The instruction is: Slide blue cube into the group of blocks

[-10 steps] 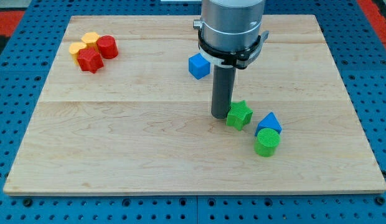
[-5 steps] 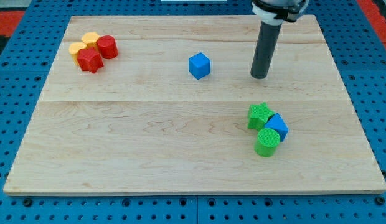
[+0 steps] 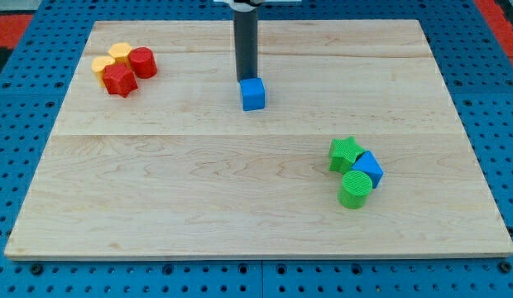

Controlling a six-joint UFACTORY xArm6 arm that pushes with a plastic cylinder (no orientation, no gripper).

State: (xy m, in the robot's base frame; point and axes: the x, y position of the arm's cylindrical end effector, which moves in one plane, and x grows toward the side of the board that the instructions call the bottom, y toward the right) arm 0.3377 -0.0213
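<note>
Resting apart at mid-counter, blue cube point(image 3: 253, 93) has the tip point(image 3: 246, 79) touching its top side (no hand fitted, nothing grasped); group unreached, push remaining.

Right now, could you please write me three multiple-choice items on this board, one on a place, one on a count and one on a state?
1. Where is my tip relative to the blue cube?
A. just above it, toward the view's top
B. below it, toward the view's bottom
C. far off by the green star

2. How many blocks sit in the cluster at the view's top left?
A. two
B. four
C. six

3. How does the blue cube stand to the other blocks?
A. touching the green cylinder
B. stacked on a red block
C. alone, apart from both clusters

Answers: 1 A, the rod ends right at the cube's upper edge. 2 B, two yellow blocks and two red blocks huddle there. 3 C, bare board surrounds it.
</note>
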